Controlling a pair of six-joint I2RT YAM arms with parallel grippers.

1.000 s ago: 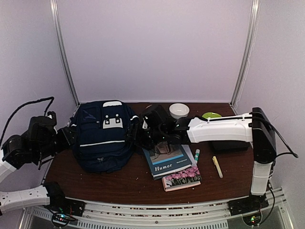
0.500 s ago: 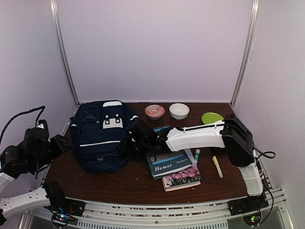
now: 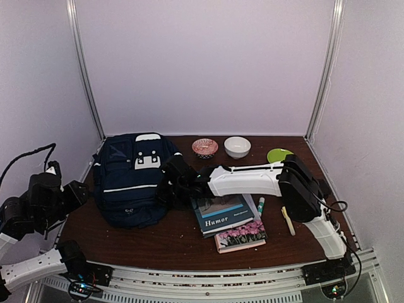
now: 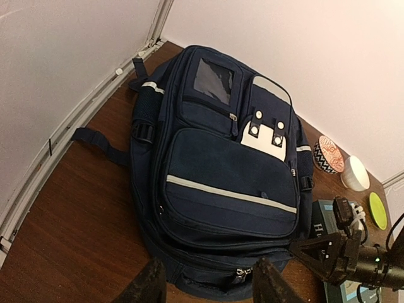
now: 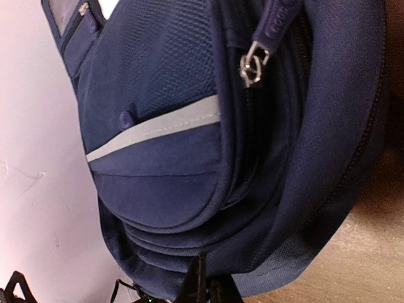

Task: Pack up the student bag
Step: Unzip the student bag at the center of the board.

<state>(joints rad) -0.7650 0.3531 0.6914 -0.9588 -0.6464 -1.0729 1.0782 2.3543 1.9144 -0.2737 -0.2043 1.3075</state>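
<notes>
The student bag (image 3: pixel 132 183) is a navy-blue backpack lying front-up on the left of the brown table, with a white stripe and white patches. My left gripper (image 4: pixel 208 285) hangs open, just short of the bag's (image 4: pixel 221 177) near end, and touches nothing. In the top view it (image 3: pixel 76 190) sits off the bag's left side. My right gripper (image 3: pixel 166 188) reaches across to the bag's right side. Its fingers (image 5: pixel 201 284) are shut together, with their tips against the bag's (image 5: pixel 221 126) side fabric. A metal zipper pull (image 5: pixel 252 63) hangs higher up that side.
A blue book titled Humor (image 3: pixel 222 212) and a flower-covered book (image 3: pixel 240 235) lie right of the bag. Beside them are a glue stick (image 3: pixel 261 204) and a yellow pen (image 3: pixel 288 221). A patterned bowl (image 3: pixel 205 148), a white bowl (image 3: pixel 237 146) and a green plate (image 3: pixel 279 154) stand at the back.
My right arm has swung left over the books to the bag's side and its gripper has shut. My left arm has drawn back to the left, away from the bag.
</notes>
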